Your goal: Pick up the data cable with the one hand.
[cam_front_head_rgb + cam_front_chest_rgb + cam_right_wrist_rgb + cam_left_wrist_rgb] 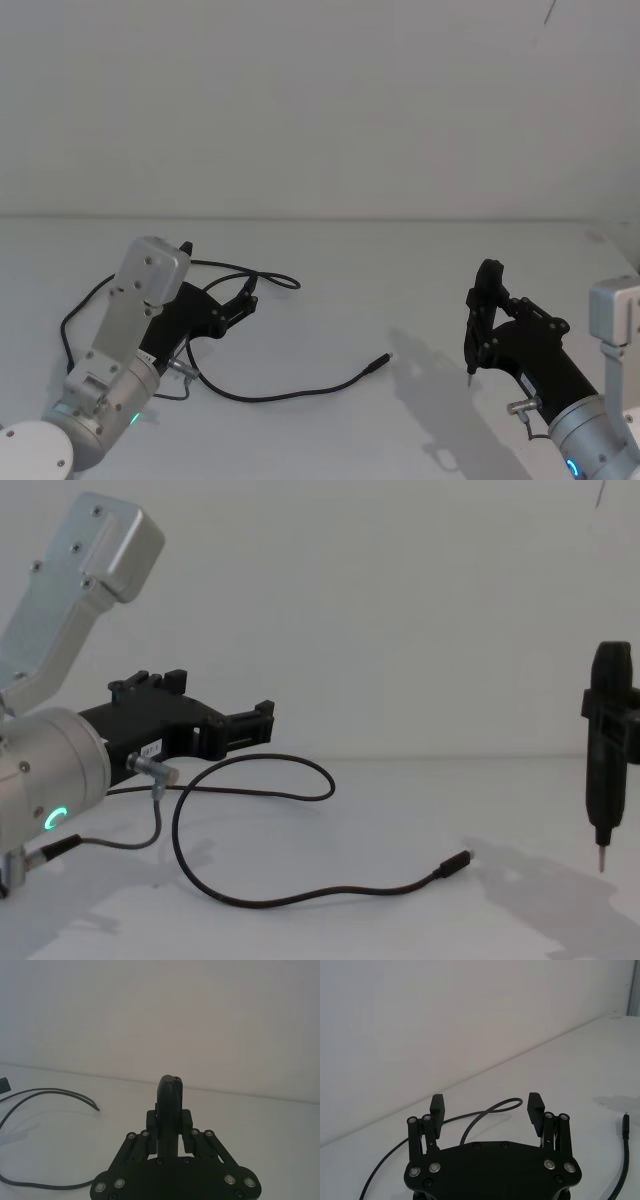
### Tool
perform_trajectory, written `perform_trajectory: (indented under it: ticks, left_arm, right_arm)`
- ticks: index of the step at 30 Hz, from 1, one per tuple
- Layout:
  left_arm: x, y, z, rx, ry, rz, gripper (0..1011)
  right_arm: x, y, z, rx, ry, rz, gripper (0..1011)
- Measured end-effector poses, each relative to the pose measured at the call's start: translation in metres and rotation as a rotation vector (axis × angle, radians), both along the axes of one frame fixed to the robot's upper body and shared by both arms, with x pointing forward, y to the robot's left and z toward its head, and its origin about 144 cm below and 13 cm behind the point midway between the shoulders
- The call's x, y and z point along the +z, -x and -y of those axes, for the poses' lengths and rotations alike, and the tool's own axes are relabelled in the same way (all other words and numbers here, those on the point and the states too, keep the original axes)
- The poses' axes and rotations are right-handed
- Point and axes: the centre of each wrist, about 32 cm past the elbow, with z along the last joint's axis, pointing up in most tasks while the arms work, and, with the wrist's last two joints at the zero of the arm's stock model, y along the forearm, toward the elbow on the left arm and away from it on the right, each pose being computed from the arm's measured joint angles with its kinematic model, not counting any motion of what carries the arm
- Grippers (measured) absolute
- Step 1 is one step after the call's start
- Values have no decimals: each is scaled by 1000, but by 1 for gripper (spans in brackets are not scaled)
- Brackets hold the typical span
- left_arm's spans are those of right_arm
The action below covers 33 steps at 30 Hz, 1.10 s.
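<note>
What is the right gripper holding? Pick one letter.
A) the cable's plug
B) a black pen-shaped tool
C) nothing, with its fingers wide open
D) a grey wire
B: the right gripper is shut on a pen-shaped tool with its metal tip pointing down, while the cable lies on the table with its plug free.

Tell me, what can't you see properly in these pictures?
1. The data cable's far end: head and chest views, hidden behind the left arm.
2. Cable stretch below the open left claw: left wrist view, covered by the claw's body.
3. The pen-shaped tool's tip: right wrist view, hidden behind the right claw gripping it.
</note>
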Motion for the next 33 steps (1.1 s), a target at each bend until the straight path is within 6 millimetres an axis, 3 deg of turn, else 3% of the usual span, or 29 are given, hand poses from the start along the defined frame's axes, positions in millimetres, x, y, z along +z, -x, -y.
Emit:
perform_trajectory:
  ticks: [33]
  left_arm:
    - [0, 0, 0, 1, 0, 0, 1001]
  right_arm:
    - [0, 0, 0, 0, 0, 0, 279]
